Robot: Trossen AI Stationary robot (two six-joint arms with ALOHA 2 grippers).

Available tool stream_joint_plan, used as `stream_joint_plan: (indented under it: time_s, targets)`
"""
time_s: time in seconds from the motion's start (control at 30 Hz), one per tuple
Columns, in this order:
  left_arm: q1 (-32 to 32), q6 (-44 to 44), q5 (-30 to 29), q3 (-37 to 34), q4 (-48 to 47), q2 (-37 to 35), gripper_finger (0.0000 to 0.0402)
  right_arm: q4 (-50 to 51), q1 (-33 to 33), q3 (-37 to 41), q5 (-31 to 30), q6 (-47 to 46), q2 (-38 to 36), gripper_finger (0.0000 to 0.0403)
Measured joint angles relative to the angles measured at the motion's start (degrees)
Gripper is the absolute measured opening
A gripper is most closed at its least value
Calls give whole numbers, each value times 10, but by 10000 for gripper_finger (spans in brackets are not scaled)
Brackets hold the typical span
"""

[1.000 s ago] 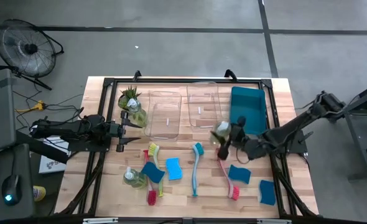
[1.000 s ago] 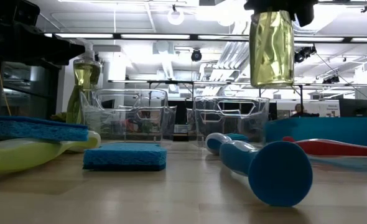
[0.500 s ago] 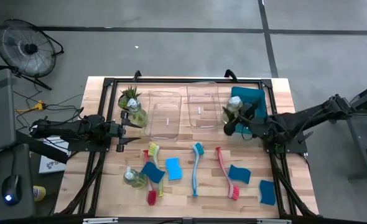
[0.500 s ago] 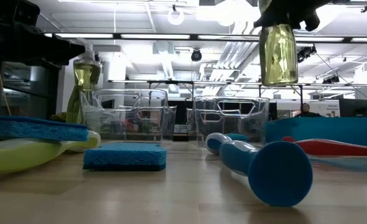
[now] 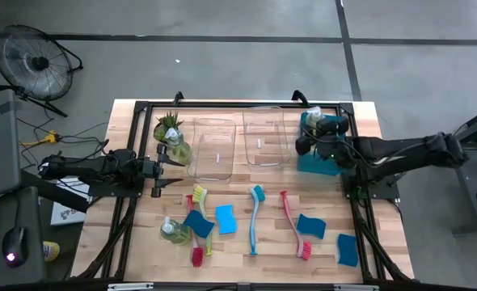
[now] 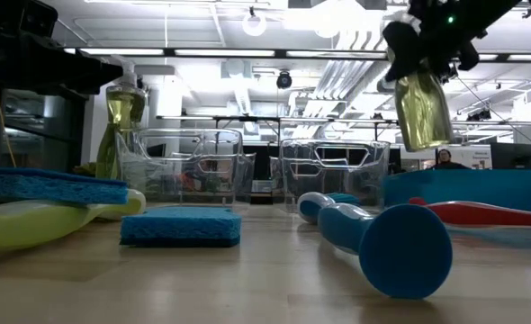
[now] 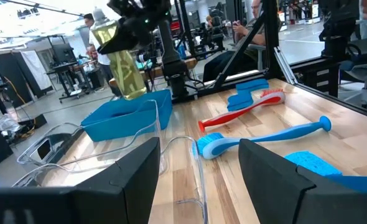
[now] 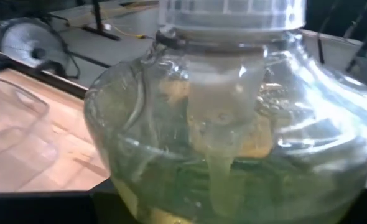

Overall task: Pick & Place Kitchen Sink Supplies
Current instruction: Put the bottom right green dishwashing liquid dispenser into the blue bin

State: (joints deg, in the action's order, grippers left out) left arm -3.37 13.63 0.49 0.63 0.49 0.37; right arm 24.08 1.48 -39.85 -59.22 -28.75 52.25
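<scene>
My right gripper point(image 6: 425, 54) is shut on a clear bottle of yellowish-green soap point(image 6: 421, 108), held in the air over the teal bin point(image 5: 326, 149) at the table's far right. The same bottle point(image 7: 125, 65) shows in the left wrist view and fills the right wrist view point(image 8: 233, 137). My left gripper point(image 5: 170, 170) waits open at the table's left, with nothing between its fingers. On the table lie blue sponges point(image 5: 225, 218) point(image 5: 311, 226), a teal brush point(image 5: 255, 217), a red brush point(image 5: 293, 225), and two more soap bottles point(image 5: 177, 150) point(image 5: 172, 232). My right gripper holds the soap bottle by its upper part point(image 6: 416, 79), just below the cap; the gripper's own body hides the exact place of contact. The bottle hangs below the fingers, tilted, lifted clear above the teal bin.
Two clear bins point(image 5: 216, 149) point(image 5: 263, 137) stand side by side at the far middle. A small spiky plant point(image 5: 168, 124) sits at the far left. Another sponge point(image 5: 348, 249) lies near the right front corner, and more brushes point(image 5: 198, 238) with a sponge at front left.
My right gripper has carried the soap bottle from above the table's middle toward the far right, coming over the teal bin. The bottle, which hung upright, is now tilted. The gripper has tipped down away from level.
</scene>
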Motion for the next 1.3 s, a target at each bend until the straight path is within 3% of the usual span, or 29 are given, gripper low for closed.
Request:
stream_joint_plan:
  time_s: [0.4, 0.7, 0.9, 1.07, 1.3]
  targets:
    - [0, 0, 0, 0, 0, 0, 213, -38, 97, 72, -20, -8, -3, 177]
    - [0, 0, 0, 0, 0, 0, 213, -238, 172, 154, 2, 86, -3, 177]
    - [0, 0, 0, 0, 0, 0, 213, -370, 223, 204, 49, 136, -3, 177]
    - [0, 0, 0, 0, 0, 0, 213, -439, 268, 240, 114, 127, -1, 177]
    - [0, 0, 0, 0, 0, 0, 213, -504, 316, 278, 152, 147, -1, 177]
